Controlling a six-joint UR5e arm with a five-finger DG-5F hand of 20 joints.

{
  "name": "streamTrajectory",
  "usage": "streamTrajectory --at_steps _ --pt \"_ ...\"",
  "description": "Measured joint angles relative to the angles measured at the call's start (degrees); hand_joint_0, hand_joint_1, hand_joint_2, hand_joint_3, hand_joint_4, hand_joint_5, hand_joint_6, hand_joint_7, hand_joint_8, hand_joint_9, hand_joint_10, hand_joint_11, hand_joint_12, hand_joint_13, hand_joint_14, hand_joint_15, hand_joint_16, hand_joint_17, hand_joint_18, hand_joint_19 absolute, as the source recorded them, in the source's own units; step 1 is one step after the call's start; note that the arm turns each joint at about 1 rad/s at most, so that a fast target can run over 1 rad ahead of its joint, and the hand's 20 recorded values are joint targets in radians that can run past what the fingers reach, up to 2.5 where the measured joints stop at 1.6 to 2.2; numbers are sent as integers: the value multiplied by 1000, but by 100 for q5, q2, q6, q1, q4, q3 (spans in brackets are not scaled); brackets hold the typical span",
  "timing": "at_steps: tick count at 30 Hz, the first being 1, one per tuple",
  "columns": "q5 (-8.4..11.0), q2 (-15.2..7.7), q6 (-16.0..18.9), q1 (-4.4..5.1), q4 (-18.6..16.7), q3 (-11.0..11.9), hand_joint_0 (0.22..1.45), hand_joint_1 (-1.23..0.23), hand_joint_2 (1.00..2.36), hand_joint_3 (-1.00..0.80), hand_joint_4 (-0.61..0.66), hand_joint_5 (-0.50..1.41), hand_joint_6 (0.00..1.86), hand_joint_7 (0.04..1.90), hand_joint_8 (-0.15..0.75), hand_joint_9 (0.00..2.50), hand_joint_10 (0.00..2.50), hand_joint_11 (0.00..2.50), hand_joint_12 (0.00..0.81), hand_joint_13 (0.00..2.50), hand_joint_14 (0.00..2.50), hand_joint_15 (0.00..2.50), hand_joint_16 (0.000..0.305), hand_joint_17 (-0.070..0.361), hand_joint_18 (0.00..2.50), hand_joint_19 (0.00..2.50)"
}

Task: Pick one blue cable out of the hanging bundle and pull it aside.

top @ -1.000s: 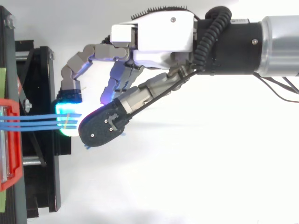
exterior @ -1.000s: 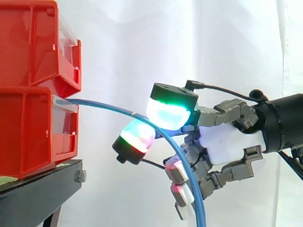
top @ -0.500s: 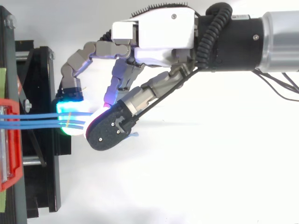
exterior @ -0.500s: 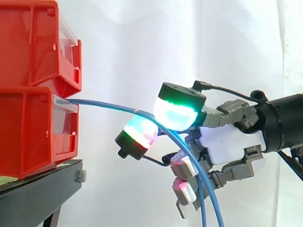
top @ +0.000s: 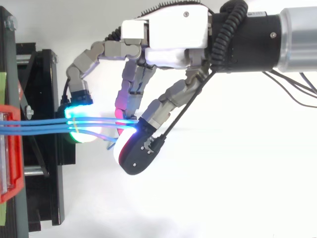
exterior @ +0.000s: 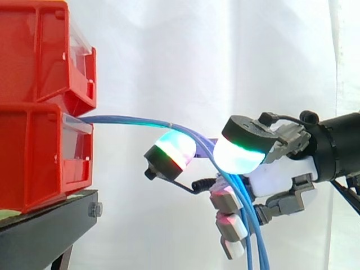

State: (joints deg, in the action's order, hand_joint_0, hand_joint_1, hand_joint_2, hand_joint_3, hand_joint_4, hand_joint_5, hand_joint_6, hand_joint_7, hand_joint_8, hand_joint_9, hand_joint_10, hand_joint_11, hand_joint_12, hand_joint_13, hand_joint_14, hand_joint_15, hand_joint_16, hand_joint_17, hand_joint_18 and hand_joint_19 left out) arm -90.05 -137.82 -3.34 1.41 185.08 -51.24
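Glowing fingertips (exterior: 241, 153) curl around a bundle of blue cables (exterior: 129, 119), hooking it rather than lying straight: one cyan-and-green pad sits under the strands to the left, a larger one presses on them from the right, and the strands bend down between the two. Below them, more curled fingers with pink-lit pads lie against the hanging part. The hand (top: 168, 34) reaches in from the right on its grey arm. The cables leave the front lip of the lower red bin (exterior: 39, 157) and run right in a shallow arc through open air before dropping off the bottom edge. The side view shows free space between the bin fronts and the leftmost pad, with the white curtain (exterior: 225, 56) behind. From above, that pad lies over the right edge of the black stand (top: 44, 198), and open white floor spreads to the right. Compared with a second ago, the larger pad is lower and further right, the arc is flatter, and the strands are fanned apart.
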Motion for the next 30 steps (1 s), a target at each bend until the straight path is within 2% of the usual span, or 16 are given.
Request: streamTrajectory --at_steps 5,7,10,13,14,17,20,22,25,26,28,30 --pt "-28 0 0 -17 62 0 390 -893 1000 -500 -344 -24 859 926 199 1331 17 513 240 1222 21 539 48 109 1021 420" --pt "-34 4 0 -22 85 0 382 -815 1000 -500 -334 -26 845 937 205 1336 17 501 247 1230 22 539 50 113 1038 410" --pt "-42 9 0 -31 116 0 437 -654 1000 -500 -329 -33 841 953 191 1318 19 498 239 1219 22 556 47 105 1003 450" --pt "-46 9 0 -31 135 0 508 -554 1000 -500 -332 -39 842 965 178 1306 21 509 220 1196 25 578 42 94 950 493" --pt "-46 8 0 -32 139 0 544 -562 1000 -500 -322 -43 839 978 170 1295 20 528 217 1184 24 588 40 91 927 526" --pt "-48 9 0 -34 146 0 547 -584 1000 -500 -297 -44 835 990 167 1283 20 525 222 1165 25 585 41 93 919 532" --pt "-48 9 0 -35 149 0 532 -588 1012 -335 -266 -60 838 1051 177 1220 22 535 237 1136 25 595 44 99 894 547" --pt "-48 8 0 -35 151 0 531 -626 1014 -291 -254 -69 850 1047 181 1212 20 546 240 1134 25 595 45 100 893 547" --pt "-48 9 0 -35 164 0 553 -739 1017 -248 -187 -93 883 1016 197 1190 22 605 244 1110 24 596 44 99 882 541" --pt "-48 9 0 -35 169 1 590 -836 1018 -251 -129 -108 912 943 201 1165 25 650 240 1088 25 597 44 99 873 514" --pt "-48 9 2 -36 181 3 639 -887 1017 -282 -115 -110 913 971 198 1160 25 670 238 1076 26 588 43 98 867 503" --pt "-48 9 5 -40 189 2 711 -937 1013 -352 -124 -112 911 1079 204 1161 25 684 229 1075 25 580 43 97 870 468"
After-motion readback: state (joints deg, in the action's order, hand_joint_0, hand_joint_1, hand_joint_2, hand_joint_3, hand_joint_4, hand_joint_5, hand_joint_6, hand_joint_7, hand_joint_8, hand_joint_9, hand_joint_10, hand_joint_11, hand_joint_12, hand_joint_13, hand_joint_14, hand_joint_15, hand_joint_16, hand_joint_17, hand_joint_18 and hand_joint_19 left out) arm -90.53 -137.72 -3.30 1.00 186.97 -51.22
